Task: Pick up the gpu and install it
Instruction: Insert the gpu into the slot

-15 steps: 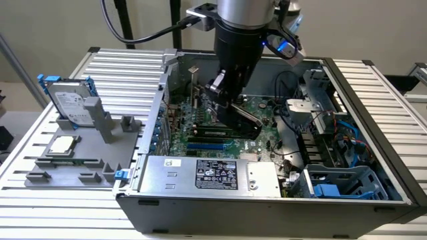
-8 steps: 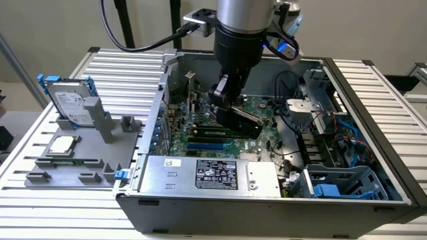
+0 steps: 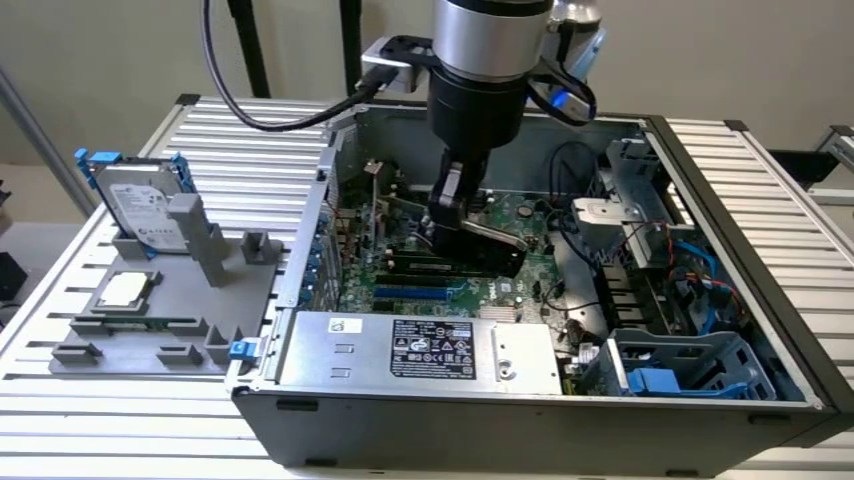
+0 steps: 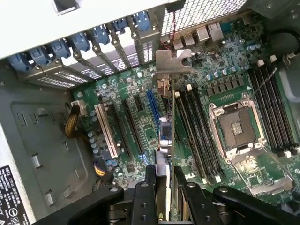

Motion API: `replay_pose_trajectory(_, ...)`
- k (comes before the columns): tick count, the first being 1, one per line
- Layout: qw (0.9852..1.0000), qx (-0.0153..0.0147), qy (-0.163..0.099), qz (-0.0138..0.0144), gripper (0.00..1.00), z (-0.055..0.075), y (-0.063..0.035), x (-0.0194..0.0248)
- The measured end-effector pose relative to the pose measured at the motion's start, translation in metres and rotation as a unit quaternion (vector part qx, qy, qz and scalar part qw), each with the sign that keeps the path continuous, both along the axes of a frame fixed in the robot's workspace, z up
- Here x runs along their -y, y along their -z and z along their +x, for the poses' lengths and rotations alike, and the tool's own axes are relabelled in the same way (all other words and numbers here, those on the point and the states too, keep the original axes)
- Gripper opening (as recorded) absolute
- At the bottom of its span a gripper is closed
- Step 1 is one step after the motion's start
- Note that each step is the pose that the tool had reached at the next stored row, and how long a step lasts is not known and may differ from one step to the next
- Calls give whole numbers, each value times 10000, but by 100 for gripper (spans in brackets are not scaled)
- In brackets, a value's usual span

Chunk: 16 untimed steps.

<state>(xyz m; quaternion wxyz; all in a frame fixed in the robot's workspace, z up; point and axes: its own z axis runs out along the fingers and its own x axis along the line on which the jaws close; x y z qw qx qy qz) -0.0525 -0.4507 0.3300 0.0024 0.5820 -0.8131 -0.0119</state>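
Arm (image 3: 481, 60) vertical, fingers (image 4: 151, 186) pinching gpu (image 3: 489, 246).

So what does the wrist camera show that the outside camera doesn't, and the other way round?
The wrist view looks down into the case: the processor socket, the white expansion slot and the row of blue slot latches. The exterior view takes in the hard drive in its blue frame and the small square chip beside the case, plus the power supply. Both show the gripper shut on the gpu, over the motherboard.
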Motion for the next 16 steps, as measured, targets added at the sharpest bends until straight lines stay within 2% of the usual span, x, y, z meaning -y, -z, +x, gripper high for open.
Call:
replay_pose_trajectory(3, 9996, 7, -267, 0, 0, 0, 37, 0)
replay_pose_trajectory(6, 9985, 15, -545, 0, 0, 0, 79, 0)
replay_pose_trajectory(11, 9950, 29, -996, 2, 0, 0, 146, 0)
replay_pose_trajectory(13, 9935, 40, -1140, 10, 0, -2, 171, 0)
replay_pose_trajectory(16, 9927, 67, -1206, 53, 0, -45, 207, -2)
